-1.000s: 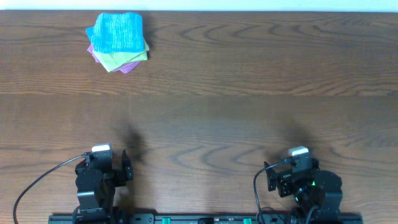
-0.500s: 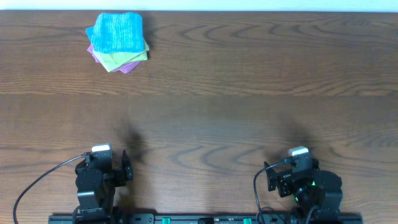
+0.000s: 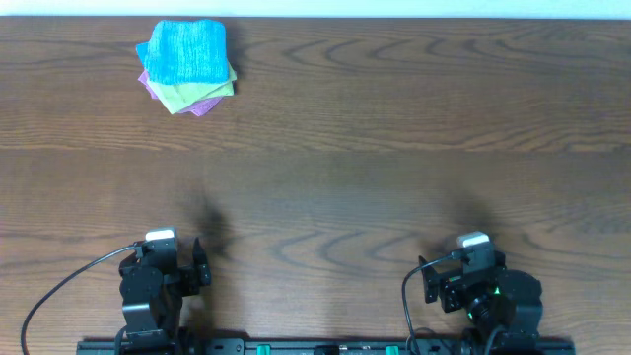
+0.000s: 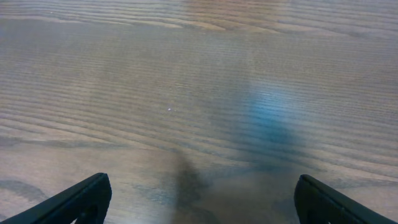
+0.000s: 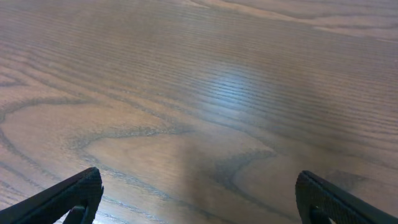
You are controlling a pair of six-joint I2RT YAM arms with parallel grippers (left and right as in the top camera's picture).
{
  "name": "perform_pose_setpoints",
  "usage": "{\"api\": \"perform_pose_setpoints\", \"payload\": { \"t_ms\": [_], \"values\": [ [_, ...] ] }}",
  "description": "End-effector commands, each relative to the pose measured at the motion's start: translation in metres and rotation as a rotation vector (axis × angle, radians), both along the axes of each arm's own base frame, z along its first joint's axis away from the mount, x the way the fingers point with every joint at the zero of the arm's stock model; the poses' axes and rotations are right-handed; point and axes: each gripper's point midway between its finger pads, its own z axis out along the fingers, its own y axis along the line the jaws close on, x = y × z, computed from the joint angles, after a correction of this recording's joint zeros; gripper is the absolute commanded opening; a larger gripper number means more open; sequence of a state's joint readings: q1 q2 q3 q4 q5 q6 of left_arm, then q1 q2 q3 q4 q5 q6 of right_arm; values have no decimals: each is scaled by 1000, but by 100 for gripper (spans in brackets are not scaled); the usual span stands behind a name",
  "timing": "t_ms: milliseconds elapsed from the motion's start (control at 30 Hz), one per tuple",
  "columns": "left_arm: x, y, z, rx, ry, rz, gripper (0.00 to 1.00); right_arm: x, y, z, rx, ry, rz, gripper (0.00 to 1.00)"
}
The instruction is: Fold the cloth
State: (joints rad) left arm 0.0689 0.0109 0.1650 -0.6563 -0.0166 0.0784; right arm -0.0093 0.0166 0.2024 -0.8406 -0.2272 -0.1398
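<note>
The left gripper (image 4: 202,198) sits at the bottom left of the overhead view. Its two fingers are spread wide apart, and only the brown wood of the table (image 4: 186,74) shows between them. The right gripper (image 5: 199,193) sits at the bottom right with its fingers spread wide too, over bare wood. Well apart from both, in the upper left of the overhead view, the blue cloth (image 3: 187,51) lies as a small square on top of a little pile, with a green cloth (image 3: 202,94) and a purple cloth (image 3: 151,89) peeking out from under it.
</note>
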Motion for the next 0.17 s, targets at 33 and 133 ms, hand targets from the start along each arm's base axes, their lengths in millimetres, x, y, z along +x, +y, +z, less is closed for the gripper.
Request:
{"api": "perform_pose_setpoints", "payload": {
  "t_ms": [33,133],
  "values": [
    [-1,2,-3,12,4,7,95,0,0,-5,-18,1,10,99],
    [-1,2,-3,12,4,7,95,0,0,-5,-18,1,10,99]
  ]
}}
